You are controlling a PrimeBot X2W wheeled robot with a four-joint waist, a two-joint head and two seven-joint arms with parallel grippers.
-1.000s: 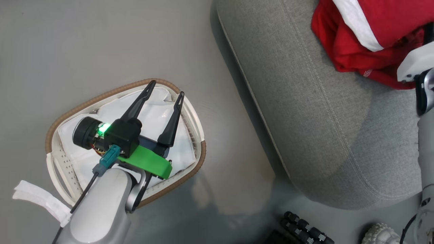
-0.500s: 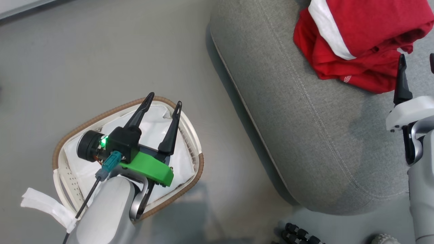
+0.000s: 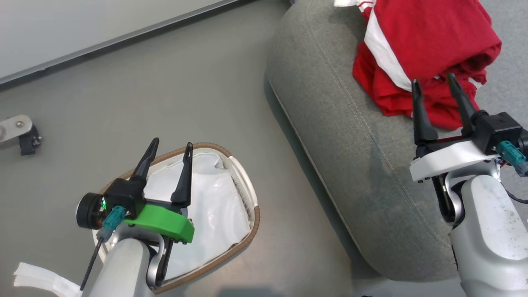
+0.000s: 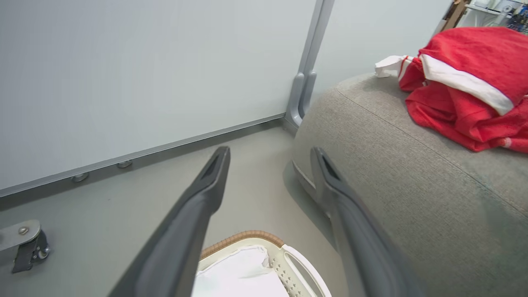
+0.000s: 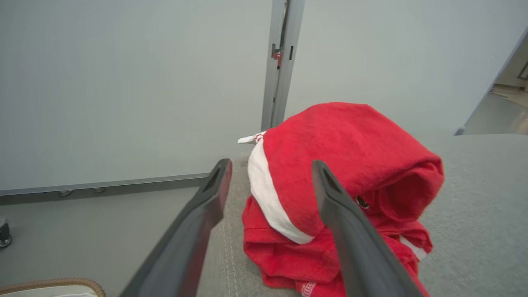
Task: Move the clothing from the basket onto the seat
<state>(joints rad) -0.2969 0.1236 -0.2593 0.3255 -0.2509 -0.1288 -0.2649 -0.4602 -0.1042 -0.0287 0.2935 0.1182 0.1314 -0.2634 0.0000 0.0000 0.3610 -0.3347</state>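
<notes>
The sofa (image 3: 363,165) is bearing the red clothing (image 3: 425,45), heaped near its rounded end; the basket (image 3: 255,216) beside it is holding a white liner (image 3: 210,198). The right gripper (image 3: 433,78), spread and empty, is pointing at the heap just ahead; the left gripper (image 3: 172,142), likewise spread, is hanging over the basket.

The clothing (image 3: 429,37) runs off the head view's top edge and the left wrist view's right edge; its lettering is too small to read, and where one garment ends and the other begins cannot be told. The left gripper (image 3: 172,143) and its pale forearm (image 3: 123,268) cover the near end of the basket (image 3: 206,145), which the left wrist view cuts at its bottom edge and the right wrist view shows as a sliver of brown rim. The seat (image 3: 342,123) runs out of all three views, and the fingers of the right gripper (image 3: 432,79) hide part of the heap's lower edge.
</notes>
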